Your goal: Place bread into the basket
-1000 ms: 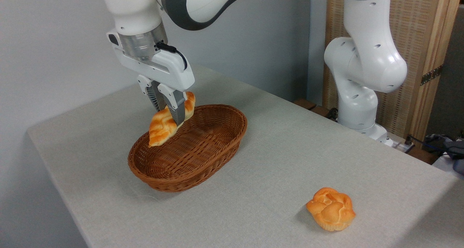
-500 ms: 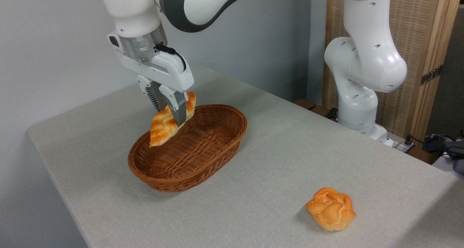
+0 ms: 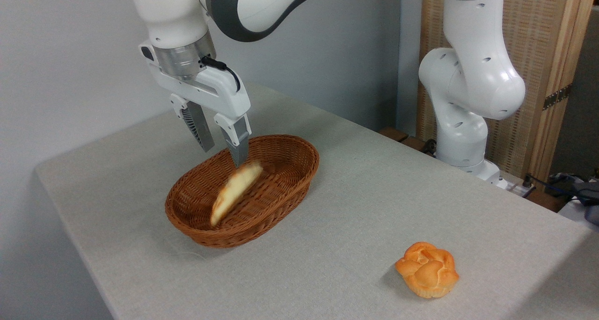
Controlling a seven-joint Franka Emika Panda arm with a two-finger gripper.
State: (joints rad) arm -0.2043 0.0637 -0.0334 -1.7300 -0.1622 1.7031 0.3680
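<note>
While the gripper (image 3: pixel 223 155) was closed on the bread 0.5 s ago, it is now seen with its 2 fingers spread well apart and nothing is held between them. The bread (image 3: pixel 235 189) is released: it is shown blurred, with its pale underside turned toward the camera, inside the basket (image 3: pixel 285 189). Because of the blur it cannot be told whether the loaf is already at rest on the woven floor or is in the last part of its fall, but it is clearly within the rim.

For the task this means that the main step is judged to be nearly done; only the settling of the loaf and the withdrawal of the arm are left.

Relative to the gripper, the bread is found just below it. The upper end of the loaf is near the tip of the finger on the right of the picture, and whether the 2 are touching cannot be decided. The loaf is tilted, with its lower end pointed toward the near-left part of the basket.

The basket is placed in the left half of the tabletop (image 3: pixel 355 189), toward the far-left edge. A round knotted bun (image 3: pixel 427 269) is left untouched near the front-right corner of the tabletop, well apart from the basket.
</note>
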